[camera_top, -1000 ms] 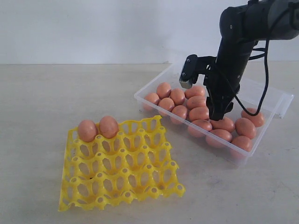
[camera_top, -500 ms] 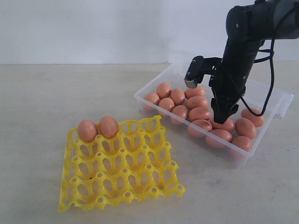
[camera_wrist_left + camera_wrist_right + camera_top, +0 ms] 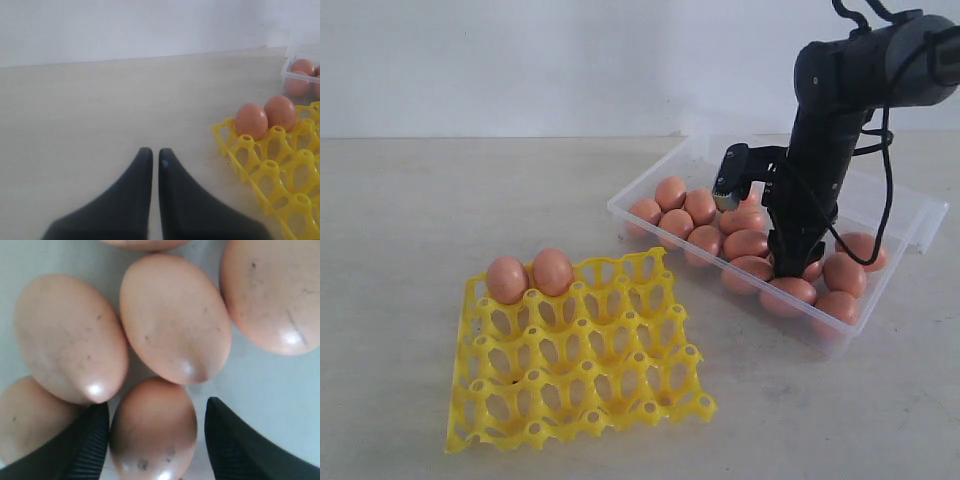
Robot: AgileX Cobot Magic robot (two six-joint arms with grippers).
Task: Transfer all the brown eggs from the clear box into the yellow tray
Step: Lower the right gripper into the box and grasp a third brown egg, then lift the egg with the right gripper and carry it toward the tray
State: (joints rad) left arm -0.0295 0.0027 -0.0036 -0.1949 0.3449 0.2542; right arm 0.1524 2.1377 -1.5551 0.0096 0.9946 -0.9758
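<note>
Several brown eggs lie in the clear box at the right. Two more brown eggs sit side by side in the back-left cups of the yellow tray. My right gripper reaches down into the box among the eggs. In the right wrist view it is open and straddles one egg, with a gap on one side. My left gripper is shut and empty, well above bare table beside the tray. It does not show in the exterior view.
The box's clear lid hangs open along the far right side. The other cups of the tray hold nothing. A plain white wall runs behind the table.
My right arm has dropped lower into the box, and its open fingers now sit down among the eggs. The eggs in the tray have not moved.
</note>
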